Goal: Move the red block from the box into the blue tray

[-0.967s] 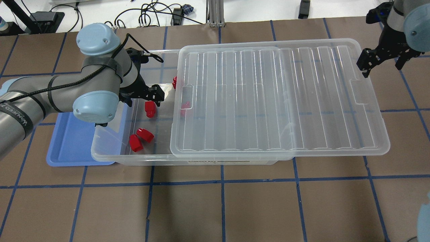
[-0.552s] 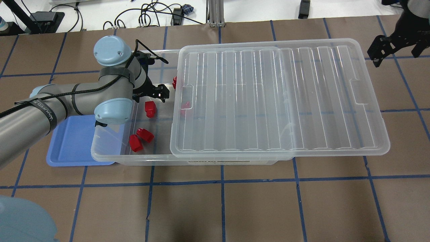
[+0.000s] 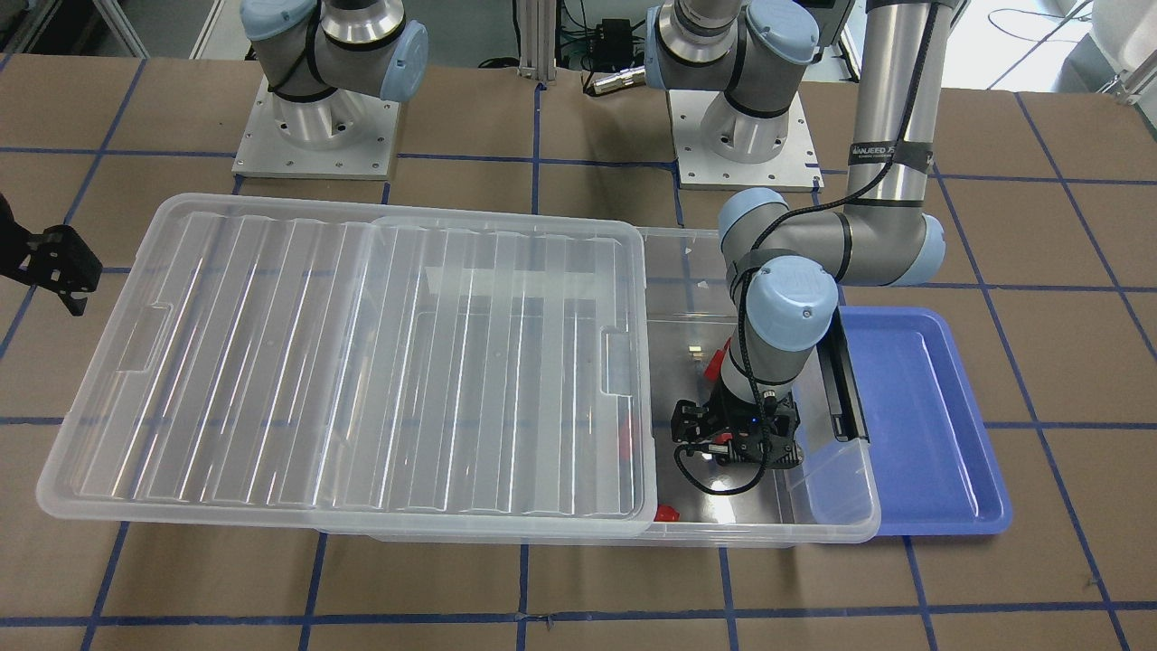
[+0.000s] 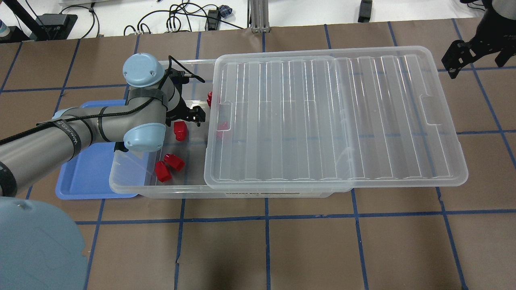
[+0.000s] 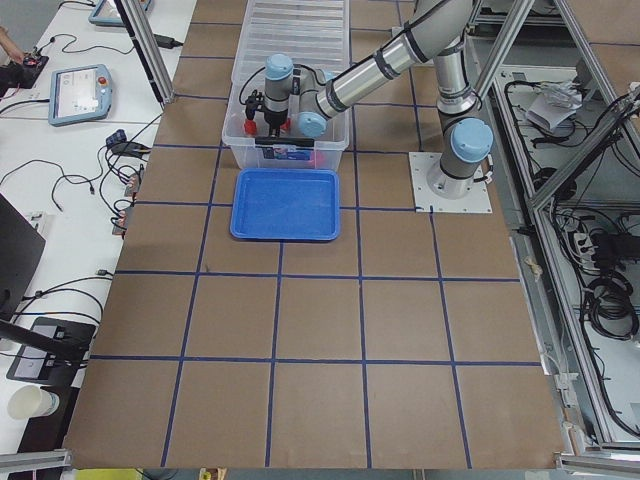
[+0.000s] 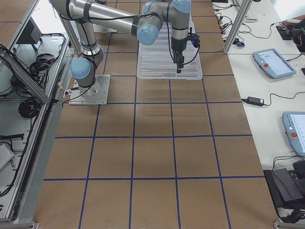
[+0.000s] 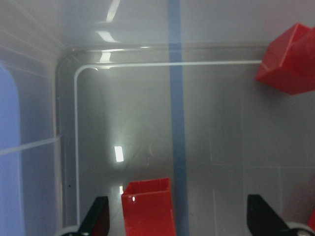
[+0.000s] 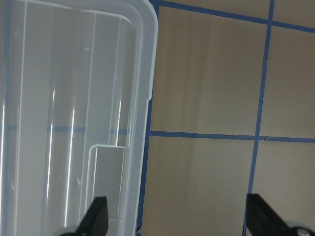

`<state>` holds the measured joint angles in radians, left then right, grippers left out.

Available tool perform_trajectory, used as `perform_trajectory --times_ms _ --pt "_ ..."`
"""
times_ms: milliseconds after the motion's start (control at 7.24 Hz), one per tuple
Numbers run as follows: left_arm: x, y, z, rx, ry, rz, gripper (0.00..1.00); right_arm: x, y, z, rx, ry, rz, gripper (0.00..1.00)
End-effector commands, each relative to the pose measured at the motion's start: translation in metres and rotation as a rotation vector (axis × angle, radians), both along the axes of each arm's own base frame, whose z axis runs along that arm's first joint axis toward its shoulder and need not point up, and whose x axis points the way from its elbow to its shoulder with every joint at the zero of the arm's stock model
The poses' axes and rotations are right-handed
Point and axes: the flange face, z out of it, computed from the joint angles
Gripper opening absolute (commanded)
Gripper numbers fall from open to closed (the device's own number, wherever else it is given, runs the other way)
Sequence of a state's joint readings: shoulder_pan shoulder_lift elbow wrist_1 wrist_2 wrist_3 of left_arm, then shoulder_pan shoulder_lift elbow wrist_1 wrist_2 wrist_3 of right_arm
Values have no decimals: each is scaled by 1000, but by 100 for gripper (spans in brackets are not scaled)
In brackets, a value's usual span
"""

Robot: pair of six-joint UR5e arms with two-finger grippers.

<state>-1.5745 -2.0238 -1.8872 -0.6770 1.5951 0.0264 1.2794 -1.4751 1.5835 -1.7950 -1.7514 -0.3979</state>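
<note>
While the red block (image 7: pixel 147 209) sits off-centre between the spread fingers (image 7: pixel 98 219) of the left pincer (image 7: pixel 179 221), closing now would be unsound. In the left wrist view the block lies close to one finger and well apart from the other. Recommended: shift the pincer sideways until the block is midway, lower until the tips flank its flat sides, then close. The lift should then clear the end wall of the box (image 4: pixel 121 186) before carrying to the blue tray (image 4: pixel 86 177), which lies just beside that wall and partly under it in the overhead view.

The block rests on the floor of the box, in the part not covered by the lid (image 4: pixel 334 117). Other red pieces (image 4: pixel 169 165) lie near it, apart.

Pose: the left forearm crosses above the tray and the end wall, the wrist turned down so that the pincer points into the box. It holds nothing. The right pincer (image 4: pixel 477 60) hangs beyond the lid's far end above the counter (image 4: pixel 266 249), fingers spread and empty.
</note>
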Motion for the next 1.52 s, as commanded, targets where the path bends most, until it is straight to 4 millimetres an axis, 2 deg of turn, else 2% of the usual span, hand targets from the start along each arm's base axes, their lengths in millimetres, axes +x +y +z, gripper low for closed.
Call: perform_trajectory --times_ms 0,138,276,414,691,829,1105,1243,1381 --pt "2 2 -10 23 -6 19 49 1 0 8 -18 -1 -4 100" --pt "1 4 -10 25 -4 34 25 -2 -2 0 -7 11 -8 100" --pt "1 5 -6 36 -6 37 18 0 1 2 -11 8 -7 100" --pt "-1 8 6 74 -6 45 13 -1 0 1 -7 11 -8 100" --pt "-2 14 45 84 -4 46 13 -2 -1 1 -1 10 -8 100" --pt "-3 16 83 113 -5 44 13 -2 0 -2 4 10 -8 100" --pt "-3 19 172 185 -6 63 13 -2 1 1 -1 9 -9 100" --pt "-1 20 208 208 -9 58 13 -2 1 2 -4 10 -9 100" --pt "3 20 228 223 -25 55 13 -2 1 3 -4 10 -9 100"
